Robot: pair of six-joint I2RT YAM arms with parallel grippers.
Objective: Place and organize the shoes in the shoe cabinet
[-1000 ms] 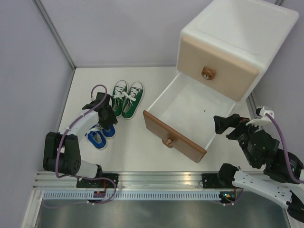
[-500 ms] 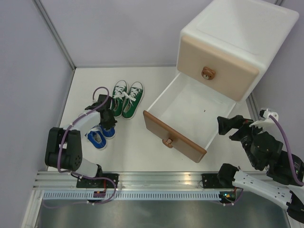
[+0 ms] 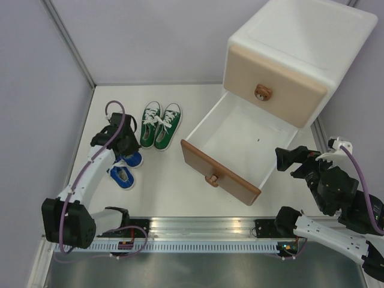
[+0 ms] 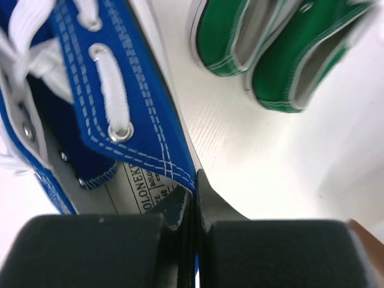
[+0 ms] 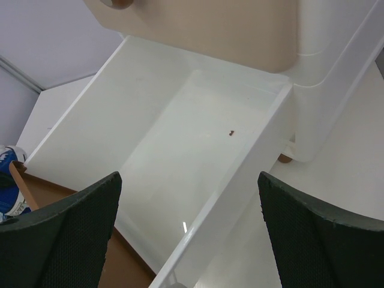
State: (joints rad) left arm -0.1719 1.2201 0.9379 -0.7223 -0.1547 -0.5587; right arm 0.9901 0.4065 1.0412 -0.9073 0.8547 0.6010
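One blue shoe lies at the left of the table, with the green pair side by side just beyond it. My left gripper is lifting the other blue shoe. In the left wrist view it is shut on that blue shoe's canvas side wall by the opening, and the green shoes show at the top. The shoe cabinet stands at the back right with its brown-fronted lower drawer pulled out and empty. My right gripper hangs open beside the drawer's right wall, holding nothing.
Grey walls close in the table on the left, back and right. The beige upper drawer is shut. The open drawer reaches diagonally into the middle of the table. An aluminium rail runs along the near edge.
My left gripper has closed on the blue shoe's side wall, and the left arm's elbow has swung out to the left. The right gripper shifted slightly right early on.
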